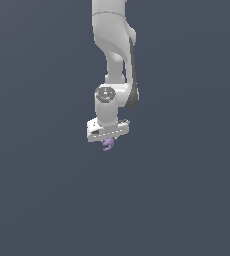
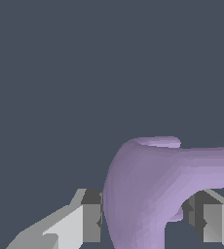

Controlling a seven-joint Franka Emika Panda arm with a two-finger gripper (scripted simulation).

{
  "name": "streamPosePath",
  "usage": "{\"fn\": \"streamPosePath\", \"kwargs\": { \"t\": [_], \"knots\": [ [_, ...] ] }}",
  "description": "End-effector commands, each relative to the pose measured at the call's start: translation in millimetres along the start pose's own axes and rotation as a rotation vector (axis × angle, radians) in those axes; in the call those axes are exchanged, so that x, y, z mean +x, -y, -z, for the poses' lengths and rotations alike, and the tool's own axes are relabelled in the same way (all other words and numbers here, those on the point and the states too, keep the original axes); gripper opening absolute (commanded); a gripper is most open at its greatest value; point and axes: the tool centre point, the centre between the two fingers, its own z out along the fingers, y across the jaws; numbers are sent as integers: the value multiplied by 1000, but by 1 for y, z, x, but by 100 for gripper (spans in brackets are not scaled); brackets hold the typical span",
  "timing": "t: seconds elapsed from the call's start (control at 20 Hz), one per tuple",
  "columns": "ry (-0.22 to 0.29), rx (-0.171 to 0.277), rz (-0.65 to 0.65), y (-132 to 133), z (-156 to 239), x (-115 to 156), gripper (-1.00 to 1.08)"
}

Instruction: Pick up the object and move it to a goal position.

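Tool [image 1: 108, 141] clamps purple object [image 2: 153, 189] — plain slate-grey surface [image 1: 187, 200] all round.

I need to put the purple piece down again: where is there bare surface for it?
Bare grey surface lies on every side of the gripper in the exterior view. The only crowded spot is right at the fingers, where the purple piece sits between them.
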Motion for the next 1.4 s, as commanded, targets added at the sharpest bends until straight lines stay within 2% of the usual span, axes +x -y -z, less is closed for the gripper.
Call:
{"fn": "streamPosePath", "kwargs": {
  "t": [0.0, 0.35, 0.65, 0.95, 1.35],
  "knots": [
    [0, 0, -1, 0, -1, 0, -100],
    [0, 0, -1, 1, 1, 0, -100],
    [0, 0, -1, 16, 17, 5, -100],
    [0, -1, -1, 52, 53, 15, -100],
    [0, -2, -1, 116, 120, 36, -100]
  ]
}}
